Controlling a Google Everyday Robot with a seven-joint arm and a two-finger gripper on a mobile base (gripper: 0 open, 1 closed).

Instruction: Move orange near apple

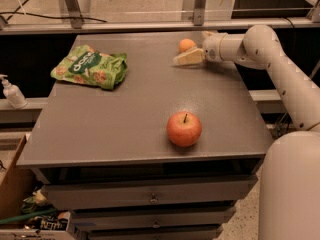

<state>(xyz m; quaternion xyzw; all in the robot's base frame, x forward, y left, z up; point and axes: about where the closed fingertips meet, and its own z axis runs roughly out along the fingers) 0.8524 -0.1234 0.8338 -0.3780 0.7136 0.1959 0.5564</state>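
Orange sits upper centre-right on table, well apart from apple lower centre; gripper hangs low just beside it, prob. lining up a grasp; it's open.

One orange, one apple, one green snack bag, one pump bottle at the left edge, one gripper at upper right, just beside the orange

Glossy apple; smooth pale tool beside matt orange
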